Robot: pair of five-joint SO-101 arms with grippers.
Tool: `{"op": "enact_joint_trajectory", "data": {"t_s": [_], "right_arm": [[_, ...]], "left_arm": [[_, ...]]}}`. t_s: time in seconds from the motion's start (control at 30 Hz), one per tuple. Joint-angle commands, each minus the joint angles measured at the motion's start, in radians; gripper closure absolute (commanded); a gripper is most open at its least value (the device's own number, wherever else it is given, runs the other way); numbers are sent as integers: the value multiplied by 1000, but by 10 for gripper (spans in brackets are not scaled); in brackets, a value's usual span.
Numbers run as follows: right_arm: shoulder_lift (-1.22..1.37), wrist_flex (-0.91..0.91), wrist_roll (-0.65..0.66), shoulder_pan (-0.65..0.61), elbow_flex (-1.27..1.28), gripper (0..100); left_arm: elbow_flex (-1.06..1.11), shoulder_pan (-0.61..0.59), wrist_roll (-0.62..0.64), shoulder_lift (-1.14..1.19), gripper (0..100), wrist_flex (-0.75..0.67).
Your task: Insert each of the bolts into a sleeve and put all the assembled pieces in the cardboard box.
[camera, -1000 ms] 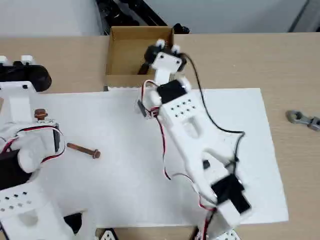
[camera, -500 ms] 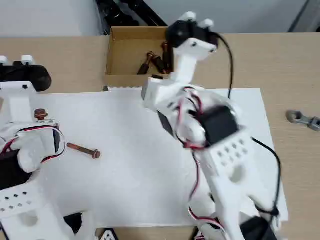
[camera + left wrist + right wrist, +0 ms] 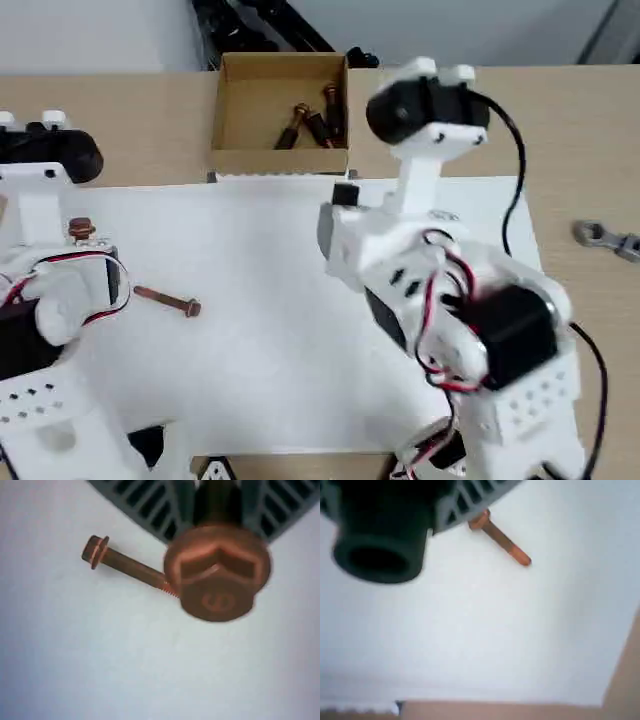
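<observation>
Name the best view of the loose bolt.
High view: the loose bolt lies whole, unobstructed. Left wrist view hides its tip behind the held bolt; right wrist view partly covers its head.

A light wooden table seen from above. A large white sheet lies flat on it and covers most of the near side. Near the table's right edge, off the sheet, lies a small grey metal tool, perhaps a wrench. Behind the far edge stands dark equipment, too dim to identify, beside a pale grey surface.
</observation>
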Motion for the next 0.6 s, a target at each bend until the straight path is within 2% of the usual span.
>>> {"op": "enact_joint_trajectory", "data": {"t_s": [0.0, 0.17, 0.33, 0.57], "right_arm": [[-65, 50, 112, 56, 2, 998], [-183, 21, 265, 203, 127, 998], [-300, 21, 407, 157, 184, 998], [-476, -56, 420, 94, 186, 998]], "left_arm": [[-2, 0, -8, -23, 994, -2], [-2, 0, -8, -23, 994, 2], [-2, 0, -8, -23, 994, -3], [-2, 0, -8, -21, 994, -3]]}}
